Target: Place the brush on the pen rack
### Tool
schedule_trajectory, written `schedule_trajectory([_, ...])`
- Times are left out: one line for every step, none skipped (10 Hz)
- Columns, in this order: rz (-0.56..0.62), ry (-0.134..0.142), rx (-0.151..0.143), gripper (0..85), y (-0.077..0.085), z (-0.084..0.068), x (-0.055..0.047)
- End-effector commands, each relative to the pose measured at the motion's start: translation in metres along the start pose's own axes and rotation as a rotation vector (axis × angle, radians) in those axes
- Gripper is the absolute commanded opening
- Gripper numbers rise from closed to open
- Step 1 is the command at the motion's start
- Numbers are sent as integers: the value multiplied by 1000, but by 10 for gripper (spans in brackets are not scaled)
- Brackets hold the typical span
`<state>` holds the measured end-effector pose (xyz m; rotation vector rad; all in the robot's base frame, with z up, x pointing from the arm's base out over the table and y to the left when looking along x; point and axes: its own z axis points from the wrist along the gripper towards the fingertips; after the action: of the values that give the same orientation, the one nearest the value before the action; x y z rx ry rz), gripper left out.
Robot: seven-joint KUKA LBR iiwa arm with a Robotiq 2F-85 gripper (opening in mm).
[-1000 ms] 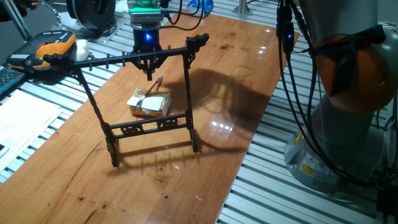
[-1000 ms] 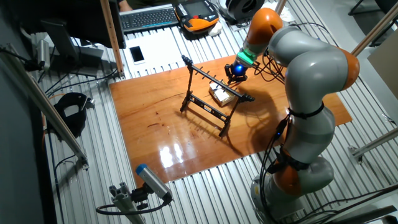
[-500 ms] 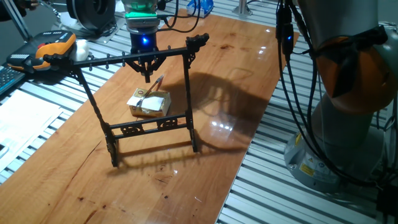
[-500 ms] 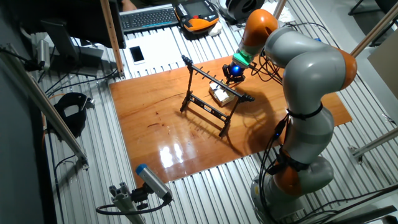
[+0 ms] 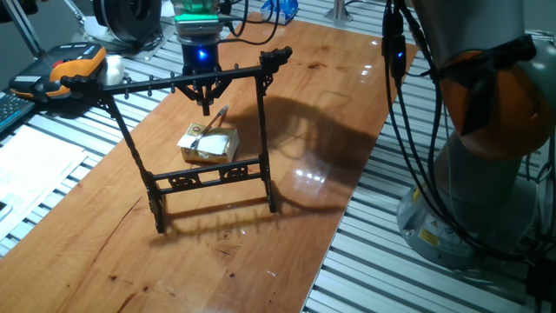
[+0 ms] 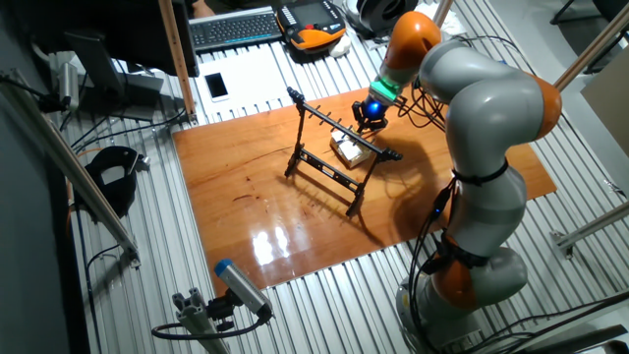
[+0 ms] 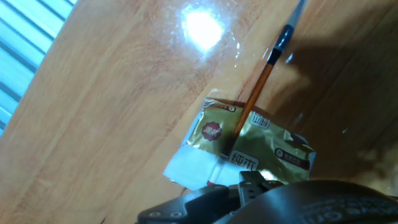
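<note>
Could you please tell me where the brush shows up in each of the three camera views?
One fixed view: the brush leans on the yellowish block, behind the pen rack.
The other fixed view: too small to make out; only the block shows.
Hand view: the brush runs diagonally across the block.
Shared landmark: the block.

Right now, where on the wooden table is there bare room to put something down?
Bare wood lies in front of the pen rack toward the near edge, and to its right by the glare. It is crowded behind the rack: the brush leans on the yellow packet beneath the pincer.
</note>
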<state>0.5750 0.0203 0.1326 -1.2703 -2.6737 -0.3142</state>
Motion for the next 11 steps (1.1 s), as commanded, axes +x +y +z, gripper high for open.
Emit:
schedule_trajectory([5,16,-2,0,0,0,0])
schedule_trajectory([7,18,0,0,0,0,0])
schedule_trajectory([8,4,12,0,0,0,0])
schedule_trajectory([13,-7,16,0,0,0,0])
schedule_trajectory([24,-7,16,0,0,0,0])
schedule_trajectory([33,-5,16,0,0,0,0])
schedule_trajectory([35,-3,15,0,0,0,0])
schedule_trajectory([35,-5,13,0,0,0,0])
schedule_trajectory([38,-9,15,0,0,0,0])
schedule_trajectory([47,-13,5,0,0,0,0])
schedule_trajectory([53,-10,-3,0,0,0,0])
